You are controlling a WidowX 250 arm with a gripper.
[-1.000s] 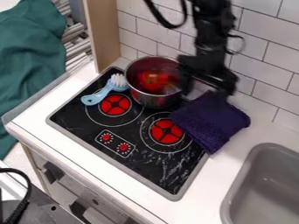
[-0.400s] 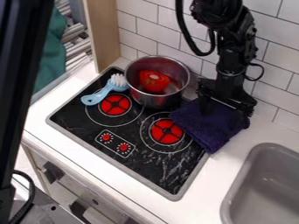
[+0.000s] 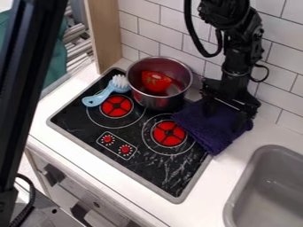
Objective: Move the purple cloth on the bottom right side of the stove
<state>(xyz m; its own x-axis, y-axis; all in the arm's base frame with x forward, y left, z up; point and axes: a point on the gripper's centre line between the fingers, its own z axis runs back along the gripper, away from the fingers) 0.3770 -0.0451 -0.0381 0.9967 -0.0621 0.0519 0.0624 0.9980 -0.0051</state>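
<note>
The black gripper [image 3: 228,111] hangs over the upper right part of the purple cloth [image 3: 211,128], its two fingers spread, one toward the left and one toward the right. Its fingertips are at the cloth's surface; whether they press into it I cannot tell. The cloth lies bunched, with its left part over the upper right edge of the black stove [image 3: 151,166] beside the right burner and its right part on the white counter. The stove's bottom right area is bare black glass.
A metal pot [image 3: 155,101] holding a red item [image 3: 156,81] stands at the stove's back. A light blue brush [image 3: 105,94] lies by the left burner. The grey sink [image 3: 239,199] is at right. A dark vertical bar [image 3: 31,66] crosses the left side.
The gripper has moved right, from beside the pot to over the cloth, shifting little since the later earlier frame. The dark bar has come into view at left. The cloth lies as before.
</note>
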